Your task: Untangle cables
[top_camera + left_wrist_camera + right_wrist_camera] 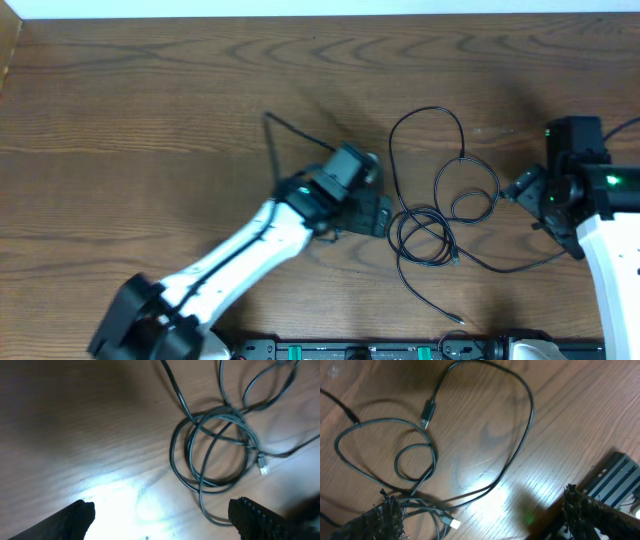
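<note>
Left tool (162, 506) and right tool (480, 500) both wide open, empty, either side of tangled black cables (222, 414) on wooden table (150, 120)

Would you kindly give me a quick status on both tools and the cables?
Left tool open, empty. Right tool open, empty. Cables tangled in overlapping loops on table, ungripped.

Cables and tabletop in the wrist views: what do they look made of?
Thin dark cables: likely a rubber or PVC jacket, smooth and semi-matte; they bend in soft loops with a faint sheen. Brown tabletop: wood or wood-look laminate, satin finish; grain lines show and the light glare reflects softly.
</note>
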